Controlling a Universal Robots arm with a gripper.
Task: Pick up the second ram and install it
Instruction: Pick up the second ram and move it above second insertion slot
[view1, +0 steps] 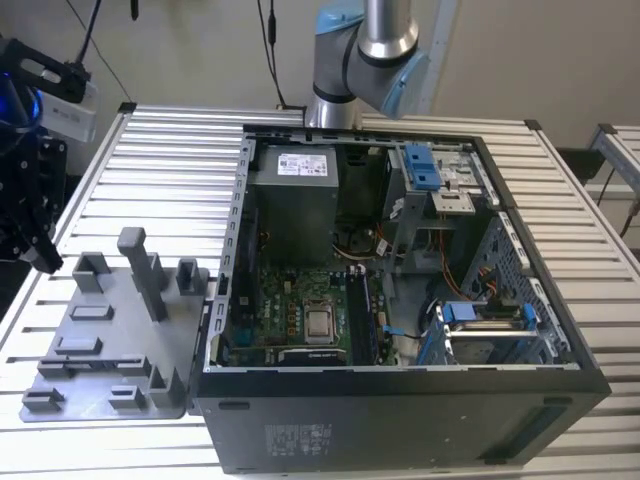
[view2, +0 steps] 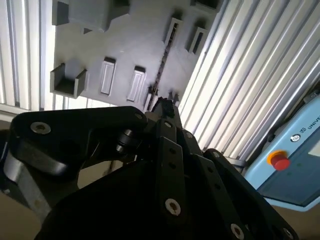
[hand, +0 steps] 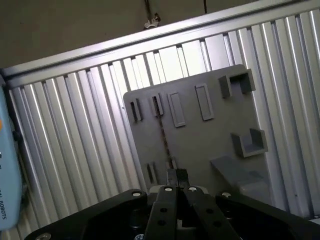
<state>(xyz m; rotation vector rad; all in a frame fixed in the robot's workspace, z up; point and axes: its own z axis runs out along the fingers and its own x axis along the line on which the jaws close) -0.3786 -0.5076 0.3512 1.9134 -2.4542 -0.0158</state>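
The second ram (hand: 163, 137) stands on edge in the slots of a grey fixture plate (hand: 200, 140), showing as a thin dark strip. In the second wrist view the same ram (view2: 161, 70) crosses the plate (view2: 125, 45). My gripper (hand: 177, 175) hangs above the plate near one end of the strip, fingers pressed together with nothing between them. In the exterior view the gripper (view1: 42, 258) is at the far left, beside the fixture plate (view1: 110, 350). The open computer case (view1: 400, 400) holds the motherboard (view1: 300, 300) with long black slots (view1: 364, 312).
Grey blocks and a tall post (view1: 150, 272) rise from the fixture plate. Everything stands on a slatted metal table (view1: 170, 150). A pale blue pendant with a red button (view2: 278, 161) lies beside the table. The arm's base (view1: 360, 50) stands behind the case.
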